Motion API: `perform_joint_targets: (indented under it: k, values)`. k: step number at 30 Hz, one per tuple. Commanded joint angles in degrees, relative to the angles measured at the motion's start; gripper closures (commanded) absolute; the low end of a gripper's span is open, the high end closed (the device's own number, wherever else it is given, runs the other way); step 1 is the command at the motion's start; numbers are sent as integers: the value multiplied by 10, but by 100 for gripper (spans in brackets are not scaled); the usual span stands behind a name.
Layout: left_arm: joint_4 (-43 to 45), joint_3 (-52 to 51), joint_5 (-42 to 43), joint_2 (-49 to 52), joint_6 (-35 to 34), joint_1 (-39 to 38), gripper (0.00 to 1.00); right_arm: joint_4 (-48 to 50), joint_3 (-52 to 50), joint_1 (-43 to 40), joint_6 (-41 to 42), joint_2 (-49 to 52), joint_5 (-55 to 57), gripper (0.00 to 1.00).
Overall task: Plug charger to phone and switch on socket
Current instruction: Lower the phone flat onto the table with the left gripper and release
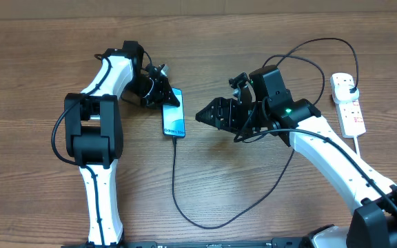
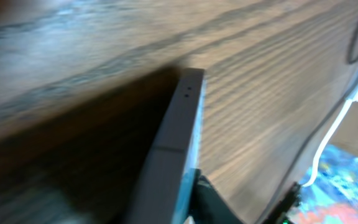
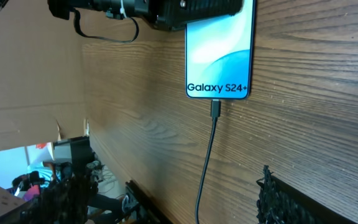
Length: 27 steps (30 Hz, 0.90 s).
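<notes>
The phone (image 1: 174, 116) lies flat on the wooden table, screen up, dark text at its near end. My left gripper (image 1: 163, 93) is opening at the phone's far end; the left wrist view shows the phone's edge (image 2: 180, 124) close up beside a dark finger (image 2: 213, 202). The charger's thin black cable (image 1: 185, 207) has its connector tip (image 3: 215, 109) in the phone's (image 3: 219, 50) near end. The cable loops round to its plug (image 1: 350, 84) in the white socket (image 1: 351, 114). My right gripper (image 1: 202, 115) is open and empty, just right of the phone, with the cable (image 3: 204, 180) running over the table below it.
The socket's thick white cord (image 1: 374, 165) runs down along my right arm. The black cable arcs over the table behind the right arm (image 1: 302, 52). The table's near edge and clutter beyond it show in the right wrist view (image 3: 55, 180).
</notes>
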Motion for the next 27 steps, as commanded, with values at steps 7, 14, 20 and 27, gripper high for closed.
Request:
perform_joint_targets:
  k: [7,14,20,27]
  values:
    - [-2,0,-43,0,10,-7,60,-5,1,-2,-5,2,10,12]
    - [-24,0,-181,0,-40,-6,53,-10,1,-2,-5,2,12,12]
    - [-29,0,-281,0,-61,-6,48,-22,1,-2,-8,2,26,12]
    - [-27,0,-311,0,-61,-9,48,-27,1,-2,-18,2,26,12]
